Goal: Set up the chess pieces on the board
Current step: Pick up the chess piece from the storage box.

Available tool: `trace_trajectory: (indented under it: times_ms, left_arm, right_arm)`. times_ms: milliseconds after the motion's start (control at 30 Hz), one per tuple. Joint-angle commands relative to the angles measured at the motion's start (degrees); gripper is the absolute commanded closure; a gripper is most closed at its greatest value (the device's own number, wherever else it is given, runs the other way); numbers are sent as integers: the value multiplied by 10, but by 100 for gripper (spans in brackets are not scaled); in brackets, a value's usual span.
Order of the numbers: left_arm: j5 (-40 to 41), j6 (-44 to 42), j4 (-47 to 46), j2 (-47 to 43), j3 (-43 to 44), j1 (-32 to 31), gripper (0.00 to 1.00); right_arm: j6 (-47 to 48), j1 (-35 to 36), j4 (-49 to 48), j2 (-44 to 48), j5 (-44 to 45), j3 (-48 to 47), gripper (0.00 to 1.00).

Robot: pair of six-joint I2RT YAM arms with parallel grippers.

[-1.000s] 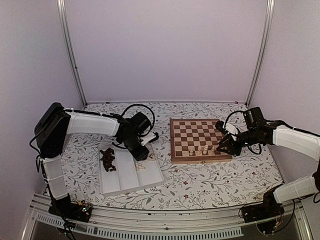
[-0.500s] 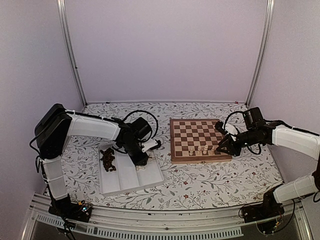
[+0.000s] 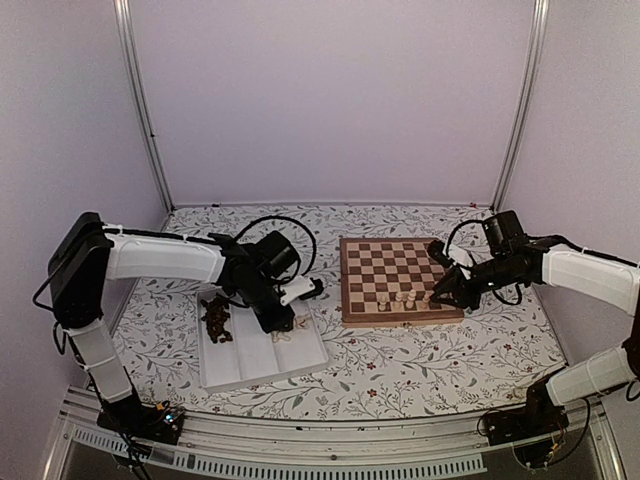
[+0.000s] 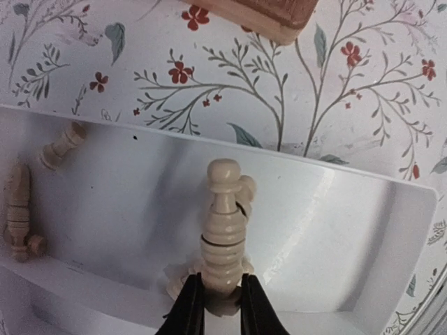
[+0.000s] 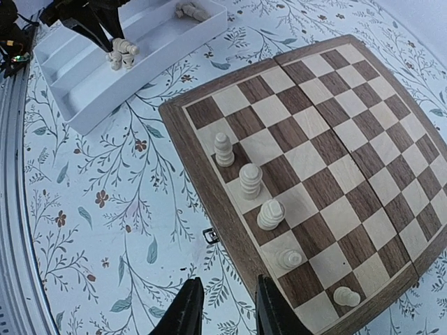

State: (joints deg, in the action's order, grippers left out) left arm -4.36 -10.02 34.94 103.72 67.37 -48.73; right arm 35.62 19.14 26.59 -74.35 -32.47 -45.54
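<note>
My left gripper [image 4: 222, 301] is shut on the base of a pale cream chess piece [image 4: 222, 234] in the right compartment of the white tray [image 4: 335, 230]. In the top view the left gripper [image 3: 285, 320] is over that compartment. Two more cream pieces [image 4: 61, 144] lie at the compartment's far end. The board [image 3: 346, 280] holds several upright cream pieces [image 5: 250, 180] along its near row. My right gripper [image 5: 227, 310] is open and empty, just off the board's near edge [image 3: 437, 297] above the tablecloth. Dark brown pieces [image 3: 215, 318] are heaped in the tray's left compartment.
The tray [image 3: 250, 358] lies left of the board on a floral tablecloth [image 3: 400, 365]. A small metal clasp [image 5: 209, 236] sticks out from the board's rim. Metal frame posts [image 3: 140, 110] and pale walls enclose the table.
My left arm has drawn back a little, still over the tray's right compartment. My right gripper has stayed near the board's near right corner, shifting only slightly.
</note>
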Motion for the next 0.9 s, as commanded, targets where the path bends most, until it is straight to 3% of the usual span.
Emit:
trace_trajectory:
  times_ms: [0, 300, 633, 867]
  left_arm:
    - [-32, 12, -27, -74, -19, -1, 94]
    - [-117, 41, -160, -155, -86, 35, 96]
    - [-120, 63, -166, -199, -111, 47, 97]
    - [-114, 86, -169, -254, -144, 48, 97]
  right_arm:
    - [0, 20, 25, -2, -55, -76, 71]
    - [-107, 86, 50, -159, -191, -279, 69]
    - [-198, 184, 85, -379, -279, -482, 64]
    - [-225, 229, 94, -462, -300, -565, 61]
